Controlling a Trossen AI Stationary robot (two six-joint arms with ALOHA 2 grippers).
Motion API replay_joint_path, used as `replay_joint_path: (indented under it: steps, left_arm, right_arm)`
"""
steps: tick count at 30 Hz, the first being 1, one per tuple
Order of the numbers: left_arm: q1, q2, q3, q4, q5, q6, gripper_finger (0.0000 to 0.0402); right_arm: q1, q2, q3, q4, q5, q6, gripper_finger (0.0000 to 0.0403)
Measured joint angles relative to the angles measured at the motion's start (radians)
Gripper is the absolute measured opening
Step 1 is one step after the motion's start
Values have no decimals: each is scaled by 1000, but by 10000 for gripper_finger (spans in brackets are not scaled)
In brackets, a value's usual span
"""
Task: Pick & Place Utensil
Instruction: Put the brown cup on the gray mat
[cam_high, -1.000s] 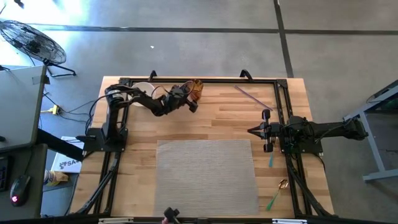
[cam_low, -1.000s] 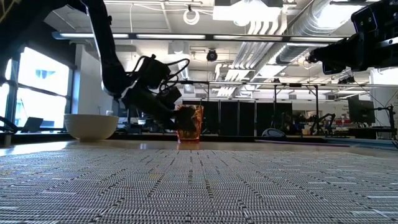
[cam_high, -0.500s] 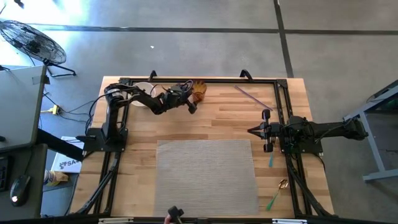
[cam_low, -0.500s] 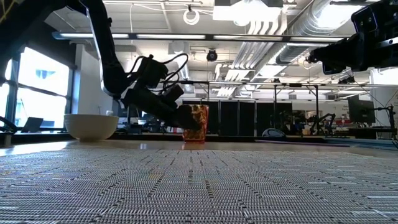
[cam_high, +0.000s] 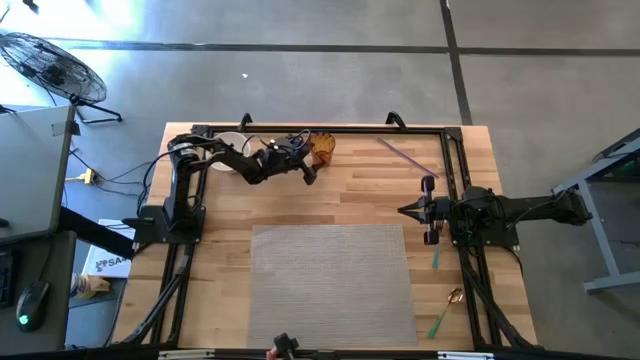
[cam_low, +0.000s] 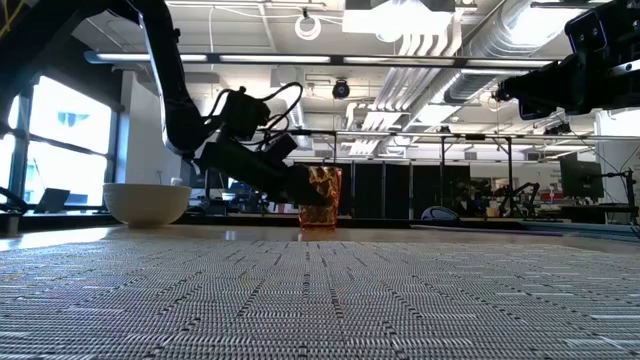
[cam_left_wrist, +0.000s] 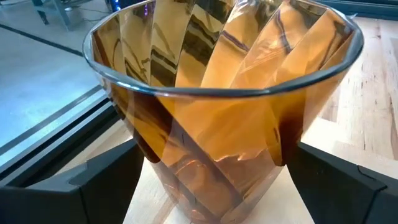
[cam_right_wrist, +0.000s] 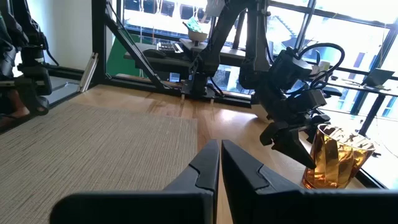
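Left gripper (cam_high: 306, 160) wide around amber cup (cam_high: 322, 147), not squeezing yet. Right gripper (cam_right_wrist: 220, 163) pinched, empty, waiting. Next, probably: squeeze gently, then lift straight.

The cup (cam_left_wrist: 224, 118) is clear amber, glossy, with faceted twisted walls that catch reflections. The counter (cam_high: 350, 190) is pale wood planking with a smooth sheen. A grey woven mat (cam_high: 332, 282) looks coarse and ribbed in the low view. The left gripper's fingers (cam_left_wrist: 93, 186) are matt black, like plastic. The bowl (cam_low: 147, 203) is smooth and off-white.
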Motion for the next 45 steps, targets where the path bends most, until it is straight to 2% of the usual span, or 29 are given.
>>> replay_joint_path:
  steps: [11,31,40,45]
  left_arm:
    - [-16,69,2,108,-12,16,379]
    - [-20,69,4,160,19,72,379]
    - [-20,69,4,153,19,80,335]
    - [-28,69,4,160,17,79,333]
  right_arm:
    - [0,0,0,0,0,0,12]
    - [0,0,0,0,0,0,12]
    - [0,0,0,0,0,0,12]
    - [0,0,0,0,0,0,12]
